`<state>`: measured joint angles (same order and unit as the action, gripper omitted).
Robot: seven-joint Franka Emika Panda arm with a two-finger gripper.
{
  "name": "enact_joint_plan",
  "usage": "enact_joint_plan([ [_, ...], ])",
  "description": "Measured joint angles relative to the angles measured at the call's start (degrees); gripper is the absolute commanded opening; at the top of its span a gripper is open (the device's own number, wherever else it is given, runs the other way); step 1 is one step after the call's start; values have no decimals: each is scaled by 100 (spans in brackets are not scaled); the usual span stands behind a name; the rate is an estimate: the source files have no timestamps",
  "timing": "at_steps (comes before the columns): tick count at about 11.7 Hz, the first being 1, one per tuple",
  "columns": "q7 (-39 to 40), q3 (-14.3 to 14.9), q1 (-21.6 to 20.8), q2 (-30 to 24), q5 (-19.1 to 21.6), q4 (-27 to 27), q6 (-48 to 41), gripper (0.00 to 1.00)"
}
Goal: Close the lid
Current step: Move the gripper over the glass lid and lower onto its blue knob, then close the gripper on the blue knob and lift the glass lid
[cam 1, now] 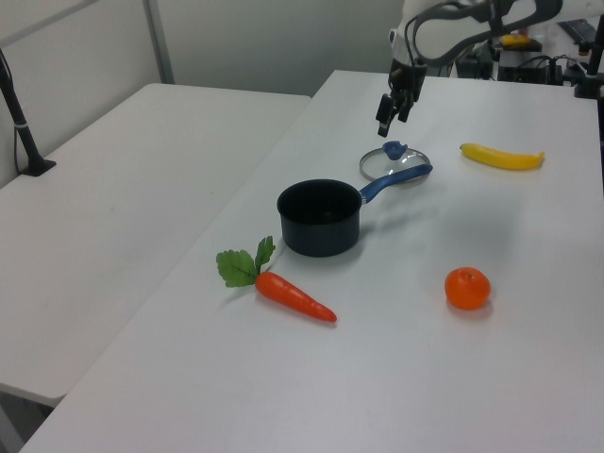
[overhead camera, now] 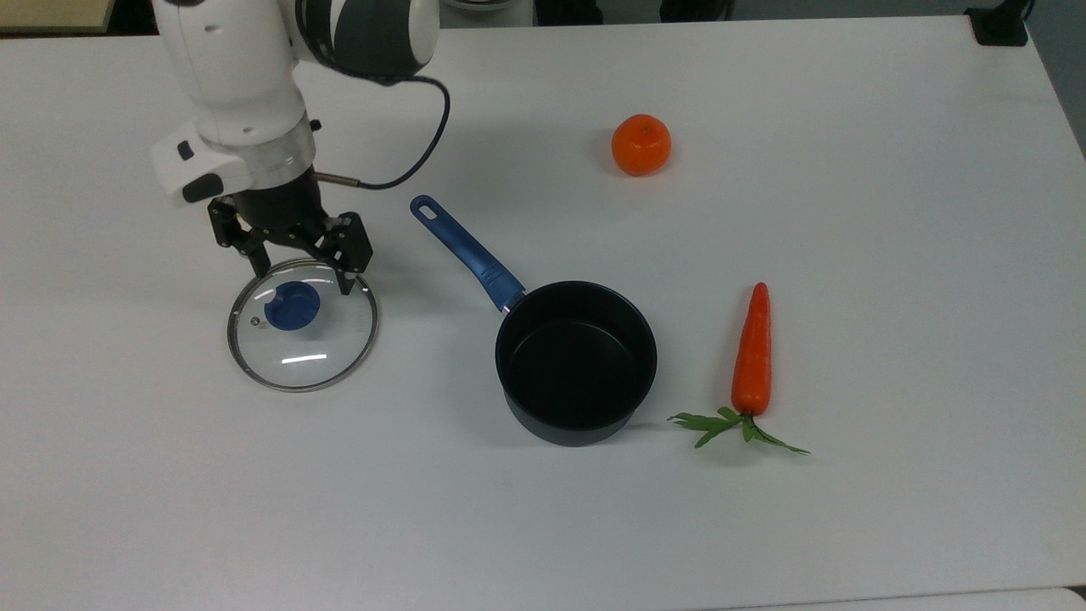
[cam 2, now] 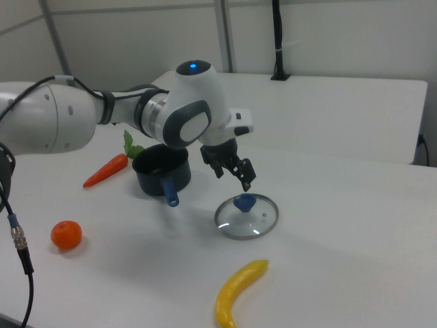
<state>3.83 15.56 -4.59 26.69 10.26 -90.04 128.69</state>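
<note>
The round clear glass lid with a blue knob (overhead camera: 302,324) lies flat on the white counter (overhead camera: 848,255), left of the black saucepan (overhead camera: 576,362) in the top view. The tool (overhead camera: 301,270), fingers spread, hovers above the lid's far edge. The right view exposes a yellow banana (cam 2: 237,292), hidden behind the arm in the top view.

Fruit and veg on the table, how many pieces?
3. Orange at the top view's upper middle, carrot to the right of the saucepan in the top view, banana near the right view's bottom edge, in front of the lid.
</note>
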Motion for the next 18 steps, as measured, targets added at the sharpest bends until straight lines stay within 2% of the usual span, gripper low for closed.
enact_joint_plan([
  [5,-101,2,153,203,-31,-2,15,90],
  [10,-375,2,148,452,-32,8,372,88],
  [13,-548,-1,137,587,-32,20,437,78],
  [15,-614,-2,137,641,-32,28,566,53],
  [16,-626,-2,137,644,-32,36,569,47],
  [18,-638,-2,138,646,-35,51,570,42],
])
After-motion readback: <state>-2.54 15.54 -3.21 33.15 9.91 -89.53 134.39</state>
